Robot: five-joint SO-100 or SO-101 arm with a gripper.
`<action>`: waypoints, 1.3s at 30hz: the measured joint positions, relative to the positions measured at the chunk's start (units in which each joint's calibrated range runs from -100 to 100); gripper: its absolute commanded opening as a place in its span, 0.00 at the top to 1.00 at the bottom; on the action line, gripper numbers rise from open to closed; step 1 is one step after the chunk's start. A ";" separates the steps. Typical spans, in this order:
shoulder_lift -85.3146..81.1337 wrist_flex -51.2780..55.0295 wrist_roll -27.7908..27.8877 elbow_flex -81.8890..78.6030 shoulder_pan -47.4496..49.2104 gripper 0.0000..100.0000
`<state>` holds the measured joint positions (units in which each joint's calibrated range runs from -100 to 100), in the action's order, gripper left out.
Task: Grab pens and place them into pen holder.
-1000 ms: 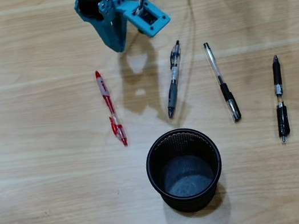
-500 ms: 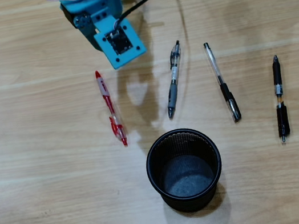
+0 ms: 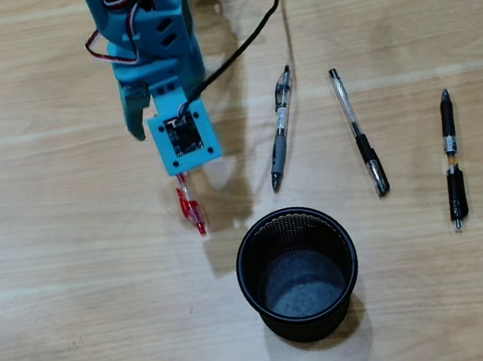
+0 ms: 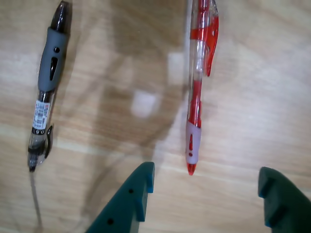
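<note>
Pens lie in a loose row of four on a pale wooden table (image 3: 64, 343), none yet in the pen holder (image 3: 298, 273), a black mesh cup standing empty at the near edge of the overhead view. The arm (image 3: 149, 56) reaches in from the top of that view and hides most of the red and clear pen (image 3: 191, 210), whose clip end alone shows below the wrist camera. To its right lie the grey and black pen (image 3: 280, 129), the clear pen with a black cap (image 3: 358, 132) and the all-black pen (image 3: 450, 159), all well apart from one another.

In the wrist view the gripper (image 4: 206, 187) hangs with its two teal fingers spread wide, the red pen's tip (image 4: 191, 167) pointing into the gap between them and nearer the left finger (image 4: 138, 187). Nothing is held.

The likely trouble: the fingers straddle only the pen's tip end, so a close there could pinch the slim barrel off balance and let it swing or slip free. A descent slightly off line could also nudge the pen sideways and roll it.

Count: four pens, one holder, one arm.
</note>
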<state>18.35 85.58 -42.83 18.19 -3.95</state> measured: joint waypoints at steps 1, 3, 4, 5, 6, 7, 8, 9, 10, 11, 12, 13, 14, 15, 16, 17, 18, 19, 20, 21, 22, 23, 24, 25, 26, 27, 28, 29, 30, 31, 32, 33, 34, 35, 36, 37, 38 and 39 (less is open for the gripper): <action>0.76 -0.78 -0.10 0.00 0.10 0.73; 2.38 -2.07 -0.94 0.09 0.10 0.73; 3.23 -2.24 -1.72 0.09 0.19 0.73; 4.16 -2.42 -2.29 0.09 0.19 0.73; 5.01 -2.42 -2.70 0.09 0.19 0.73; 5.78 -2.42 -2.96 0.09 0.19 0.73; 6.63 -2.59 -3.07 0.09 0.19 0.73; 7.39 -3.11 -3.22 0.09 0.19 0.73; 8.16 -3.63 -3.28 0.09 0.19 0.73; 9.01 -4.49 -3.28 0.09 0.19 0.73; 9.94 -5.44 -3.28 0.09 0.19 0.73; 11.05 -6.30 -3.28 0.09 0.19 0.73; 12.06 -7.25 -3.28 0.09 0.19 0.74; 13.00 -7.94 -3.28 0.09 0.19 0.75; 13.68 -8.72 -3.28 0.09 0.19 0.77; 14.61 -9.41 -3.28 0.09 0.19 0.78; 15.55 -10.19 -3.28 0.18 0.19 0.79; 16.57 -10.96 -3.28 0.27 0.19 0.80; 17.33 -11.83 -3.33 0.44 0.19 0.81; 17.93 -12.69 -3.33 0.89 0.19 0.81; 18.44 -13.29 -3.33 1.33 0.10 0.82; 18.86 -13.64 -3.33 1.69 0.10 0.82; 19.12 -13.72 -3.33 2.04 0.00 0.83; 19.37 -13.72 -3.33 2.22 -0.19 0.85; 19.54 -13.72 -3.33 2.31 -0.29 0.87; 19.63 -13.81 -3.33 2.48 -0.29 0.89; 19.71 -13.81 -3.33 2.57 -0.29 0.92; 19.80 -13.81 -3.33 2.66 -0.29 0.95; 19.80 -13.81 -3.33 2.66 -0.19 0.97; 19.80 -13.81 -3.33 2.66 -0.19 0.98; 19.88 -13.81 -3.49 2.48 -0.10 0.98; 19.88 -13.81 -3.49 2.48 -0.10 0.98; 19.88 -13.81 -3.33 2.48 0.00 0.98; 19.88 -13.81 -3.33 2.48 0.00 0.98; 19.88 -13.81 -3.33 2.48 0.00 0.98; 19.88 -13.81 -3.33 2.48 0.00 0.98; 19.88 -13.81 -3.33 2.48 0.00 0.98; 19.88 -13.81 -3.33 2.48 0.00 0.98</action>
<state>38.23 71.77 -46.16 20.67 -3.95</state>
